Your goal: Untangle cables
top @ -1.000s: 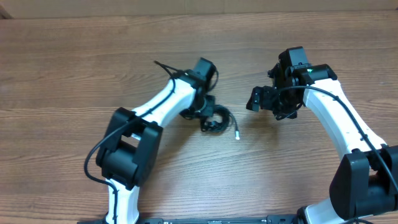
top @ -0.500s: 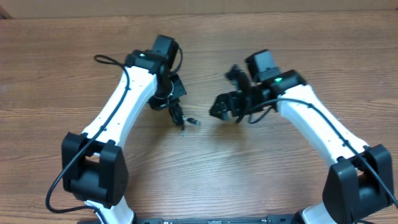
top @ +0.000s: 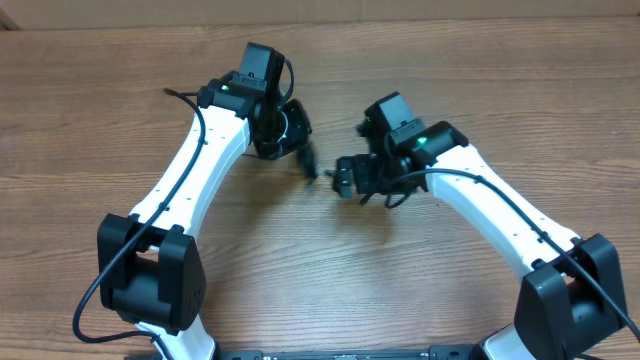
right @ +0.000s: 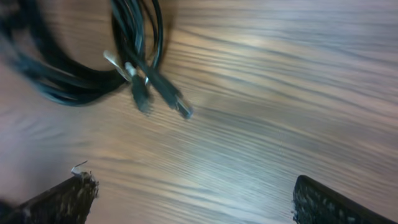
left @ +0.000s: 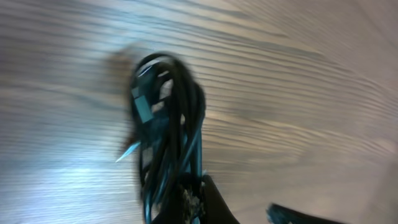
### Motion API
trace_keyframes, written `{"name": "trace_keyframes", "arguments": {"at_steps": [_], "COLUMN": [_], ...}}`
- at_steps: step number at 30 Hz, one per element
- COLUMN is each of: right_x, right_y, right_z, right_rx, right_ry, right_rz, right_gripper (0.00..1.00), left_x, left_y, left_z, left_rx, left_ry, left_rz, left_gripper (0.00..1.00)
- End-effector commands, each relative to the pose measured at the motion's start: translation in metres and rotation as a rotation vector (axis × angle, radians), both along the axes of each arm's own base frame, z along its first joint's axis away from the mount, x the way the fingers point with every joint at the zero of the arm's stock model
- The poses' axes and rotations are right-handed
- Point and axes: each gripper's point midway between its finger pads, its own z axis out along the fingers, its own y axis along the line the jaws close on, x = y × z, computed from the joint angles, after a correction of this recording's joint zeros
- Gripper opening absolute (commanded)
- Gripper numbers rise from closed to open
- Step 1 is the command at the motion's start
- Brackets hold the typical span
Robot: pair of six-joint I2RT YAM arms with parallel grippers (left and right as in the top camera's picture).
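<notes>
Overhead view only: left arm (top: 195,175) and right arm (top: 500,210) both reaching in over the wooden table (top: 480,70). Left gripper (top: 296,140) far and left of centre, right gripper (top: 347,178) just to its right and a little nearer. Between them the cables (top: 309,163), showing as 1 short dark strand hanging from the left gripper. Long axis far to near, free end toward the near right, close to the right gripper; touching or apart, cannot tell.

Left wrist view only: left gripper (left: 196,199) clamped tight on the cables (left: 168,124) at the bottom of the frame. Several thin black loops bunched together, heavily blurred, stretching straight away from the closed jaws and up the frame. 1 pale sliver (left: 127,151) poking out on the left of the bunch.

Right wrist view only: right gripper (right: 193,199) spread wide, nothing between its fingers (right: 62,199), only bare wood grain. Cables (right: 134,43) at the top left, loops curving off the left edge. 2 plug ends (right: 177,106) slanting down and right toward the gap of the jaws, well short of the fingertips
</notes>
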Motion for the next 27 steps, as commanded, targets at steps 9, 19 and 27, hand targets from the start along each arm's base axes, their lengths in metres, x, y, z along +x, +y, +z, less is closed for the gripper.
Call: {"name": "trace_keyframes", "arguments": {"at_steps": [9, 19, 27], "right_x": [0.031, 0.035, 0.038], "right_y": [-0.14, -0.152, -0.146], "right_z": [0.001, 0.001, 0.002], "right_rx": [-0.211, -0.198, -0.162], "right_ry": [0.03, 0.03, 0.027], "right_rz": [-0.399, -0.439, -0.432], "right_gripper": [1.0, 1.0, 1.0], "left_x": [-0.039, -0.09, -0.086], "left_y": [0.044, 0.075, 0.073], "left_z": [-0.051, -0.118, -0.118], "left_rx": [0.238, 0.363, 0.349], "left_ry": [0.123, 0.261, 0.249], "left_rz": [0.022, 0.037, 0.064], "left_gripper": [0.04, 0.38, 0.69]}}
